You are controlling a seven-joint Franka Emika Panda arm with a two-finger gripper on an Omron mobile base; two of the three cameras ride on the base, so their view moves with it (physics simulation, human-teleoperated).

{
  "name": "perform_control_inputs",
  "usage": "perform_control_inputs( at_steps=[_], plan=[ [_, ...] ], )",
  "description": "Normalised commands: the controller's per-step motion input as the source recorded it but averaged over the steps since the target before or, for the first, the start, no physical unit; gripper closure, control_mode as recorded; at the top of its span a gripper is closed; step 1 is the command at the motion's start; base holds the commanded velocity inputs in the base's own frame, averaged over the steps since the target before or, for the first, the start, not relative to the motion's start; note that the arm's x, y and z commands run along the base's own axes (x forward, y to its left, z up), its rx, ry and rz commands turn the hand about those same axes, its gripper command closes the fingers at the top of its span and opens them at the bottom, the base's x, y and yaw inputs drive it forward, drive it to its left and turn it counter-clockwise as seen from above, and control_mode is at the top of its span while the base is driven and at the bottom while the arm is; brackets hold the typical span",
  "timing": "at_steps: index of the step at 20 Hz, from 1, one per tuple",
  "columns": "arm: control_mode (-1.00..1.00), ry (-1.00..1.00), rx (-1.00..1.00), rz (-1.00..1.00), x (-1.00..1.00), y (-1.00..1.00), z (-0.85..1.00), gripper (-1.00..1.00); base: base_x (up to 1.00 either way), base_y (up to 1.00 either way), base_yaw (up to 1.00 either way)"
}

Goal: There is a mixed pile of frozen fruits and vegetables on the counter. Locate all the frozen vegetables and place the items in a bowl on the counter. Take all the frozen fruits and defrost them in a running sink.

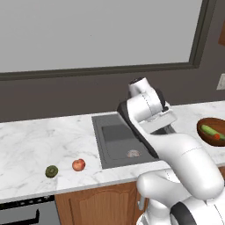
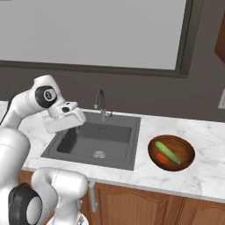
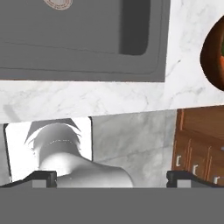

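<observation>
Cucumber (image 2: pixel 167 152) and carrot (image 2: pixel 162 158) lie in the bowl (image 2: pixel 186 149); next, reach lower left for the apple (image 1: pixel 78 165). Jaws look open, empty.

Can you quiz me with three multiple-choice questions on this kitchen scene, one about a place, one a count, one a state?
1. Where does the cucumber lie?
A. in the sink
B. in the bowl
C. on the counter left of the sink

2. How many fruits sit on the counter left of the sink?
A. none
B. two
C. four

3. What is the tool holding?
A. nothing
B. the carrot
C. the apple

Answers:
1. B: the cucumber rests in the bowl beside the carrot.
2. B: the apple and the green fruit lie side by side there.
3. A: in the hand view the two fingertips stand wide apart with nothing between them.
</observation>
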Motion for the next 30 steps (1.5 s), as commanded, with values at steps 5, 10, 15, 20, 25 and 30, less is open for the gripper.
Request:
perform_control_inputs(
  at_steps=[5,10,15,20,25,30],
  plan=[
    [-1.0,0.12,0.08,0.13,-0.03,0.54,-0.01,-1.0,0.0,0.0,0.0],
    [-1.0,0.06,0.26,0.07,-0.01,0.55,-0.08,-1.0,0.0,0.0,0.0],
    [-1.0,0.1,0.24,0.09,0.0,0.65,-0.21,-1.0,0.0,0.0,0.0],
    [-1.0,0.07,0.1,0.16,0.0,0.68,-0.13,-1.0,0.0,0.0,0.0],
    [-1.0,0.04,0.0,0.2,0.0,0.61,-0.07,-1.0,0.0,0.0,0.0],
    [-1.0,0.04,0.01,0.15,0.07,0.68,-0.26,-1.0,0.0,0.0,0.0]
  ],
)
